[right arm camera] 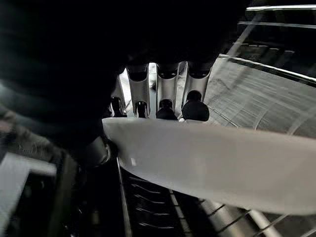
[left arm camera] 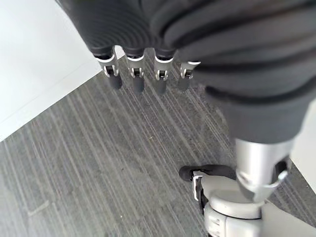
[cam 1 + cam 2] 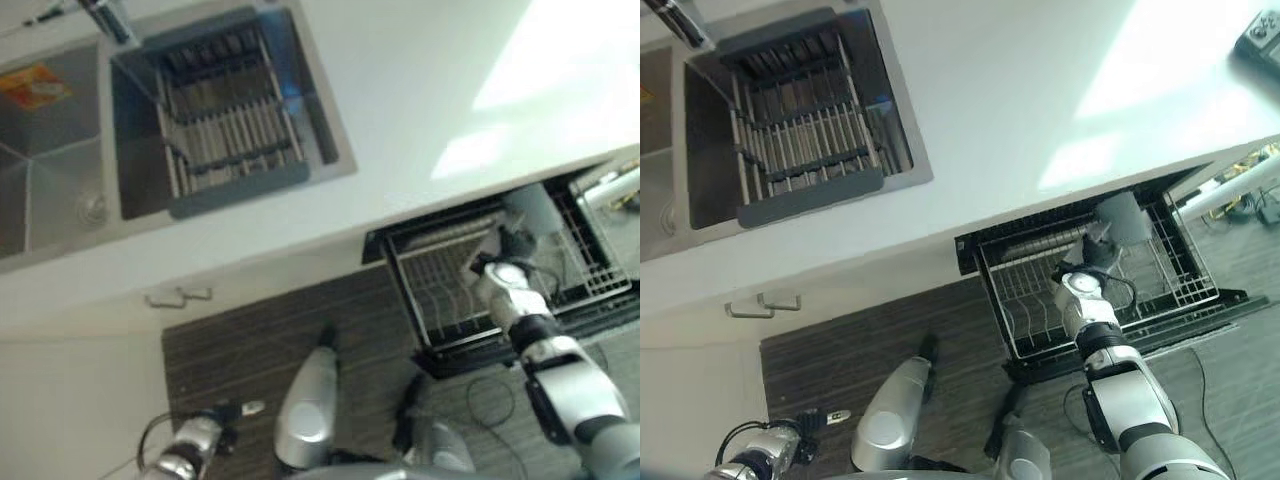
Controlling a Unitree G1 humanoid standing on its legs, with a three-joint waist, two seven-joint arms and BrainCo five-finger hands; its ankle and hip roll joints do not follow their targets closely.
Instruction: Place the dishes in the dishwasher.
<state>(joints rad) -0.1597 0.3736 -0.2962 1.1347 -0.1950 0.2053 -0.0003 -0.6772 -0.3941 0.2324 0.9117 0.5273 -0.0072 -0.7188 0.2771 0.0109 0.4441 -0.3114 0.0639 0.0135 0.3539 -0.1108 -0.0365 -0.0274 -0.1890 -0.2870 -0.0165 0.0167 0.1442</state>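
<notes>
My right hand (image 3: pixel 1095 255) reaches into the pulled-out dishwasher rack (image 3: pixel 1030 300) under the counter edge. It is shut on a white plate (image 3: pixel 1122 217), which stands tilted over the rack's far part. In the right wrist view the fingertips (image 1: pixel 167 106) sit on one face of the plate (image 1: pixel 212 168) near its rim, with the thumb against the other side and the rack wires (image 1: pixel 256 74) behind. My left hand (image 3: pixel 215 425) hangs low at the bottom left over the dark floor, its fingers (image 2: pixel 133 74) straight and holding nothing.
A white counter (image 3: pixel 420 90) runs across, with a double sink at the upper left. A grey drying rack (image 3: pixel 230 120) lies in one basin; an orange item (image 3: pixel 35 85) lies in the other. A black controller (image 3: pixel 1260 40) rests on the counter's far right.
</notes>
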